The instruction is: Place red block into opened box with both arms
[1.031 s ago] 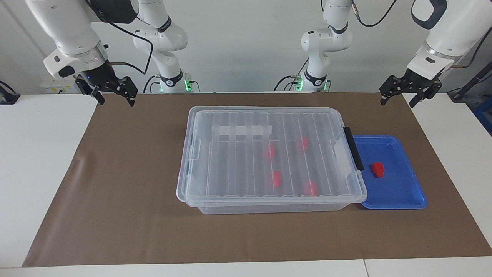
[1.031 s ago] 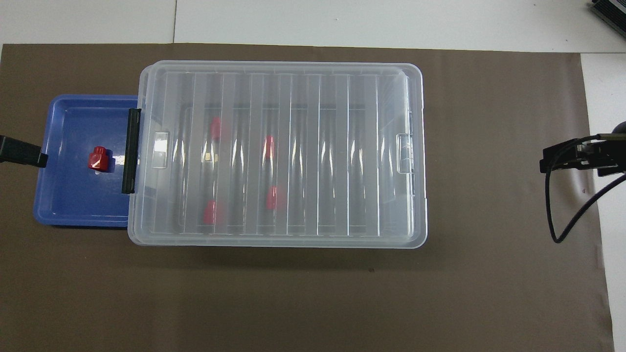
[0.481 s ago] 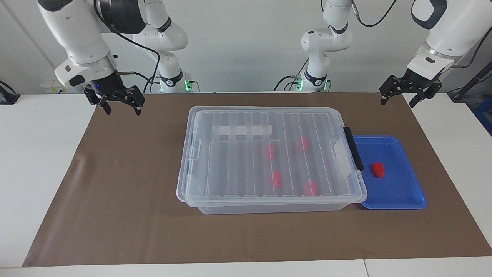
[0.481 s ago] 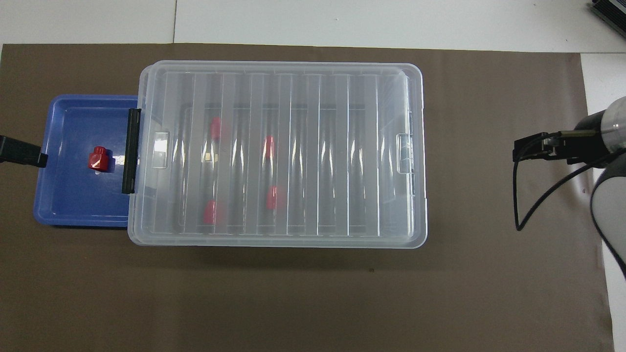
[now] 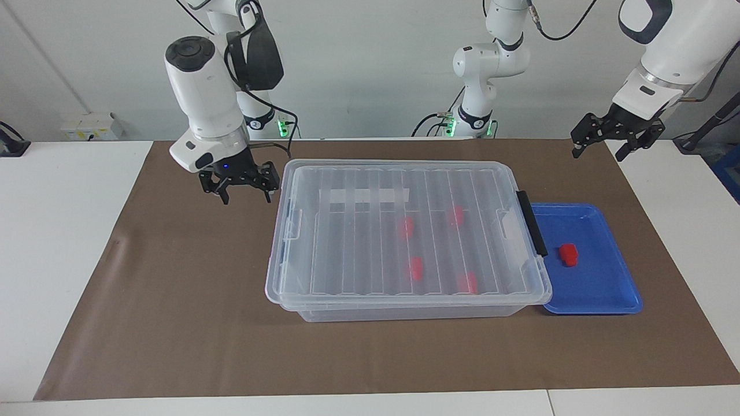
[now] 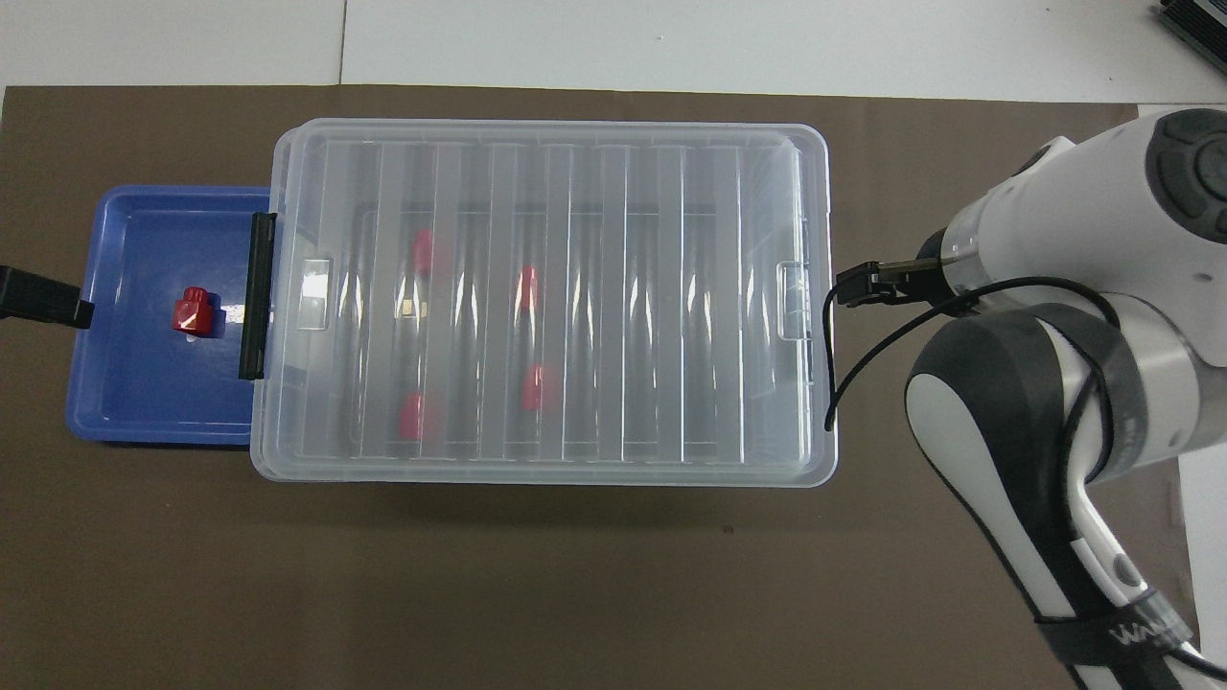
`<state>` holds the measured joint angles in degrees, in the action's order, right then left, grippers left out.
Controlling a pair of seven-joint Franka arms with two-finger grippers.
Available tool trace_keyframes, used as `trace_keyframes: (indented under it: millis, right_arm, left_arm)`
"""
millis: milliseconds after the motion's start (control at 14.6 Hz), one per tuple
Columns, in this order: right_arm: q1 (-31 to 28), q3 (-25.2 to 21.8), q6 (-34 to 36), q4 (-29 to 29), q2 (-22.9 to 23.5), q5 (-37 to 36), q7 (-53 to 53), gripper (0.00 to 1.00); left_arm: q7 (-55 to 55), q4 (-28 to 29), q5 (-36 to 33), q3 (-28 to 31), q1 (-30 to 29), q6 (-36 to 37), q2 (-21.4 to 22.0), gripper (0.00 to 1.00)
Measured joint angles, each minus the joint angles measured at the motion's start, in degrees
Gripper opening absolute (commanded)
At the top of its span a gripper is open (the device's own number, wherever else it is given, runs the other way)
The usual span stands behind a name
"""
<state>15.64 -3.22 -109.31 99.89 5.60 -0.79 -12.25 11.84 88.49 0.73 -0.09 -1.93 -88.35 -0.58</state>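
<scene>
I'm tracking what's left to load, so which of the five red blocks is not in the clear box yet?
The red block lying in the blue tray; the other four show through the lid of the box.

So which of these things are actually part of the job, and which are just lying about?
Part of the job:
- red block in the blue tray
- box, lid on
- right pincer, open, beside the box
- left pincer, open, waiting

Just lying about:
- four red blocks already in the box
- brown mat

A robotics lab: two arms (image 5: 202,86) over a paper-covered table (image 5: 173,323).
</scene>
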Motion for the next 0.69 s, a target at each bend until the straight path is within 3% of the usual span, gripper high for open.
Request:
trace_keyframes:
  millis: [344, 687]
  right_arm:
    - [1.1, 0.0, -6.8, 0.1, 5.1, 0.0, -2.4, 1.00]
    - [1.7, 0.0, -7.4, 0.1, 6.2, -0.1, -2.8, 1.00]
  left_arm:
    - [0.0, 0.0, 0.0, 0.0, 0.0, 0.0, 0.0, 1.00]
    - [0.0, 0.0, 0.0, 0.0, 0.0, 0.0, 0.0, 1.00]
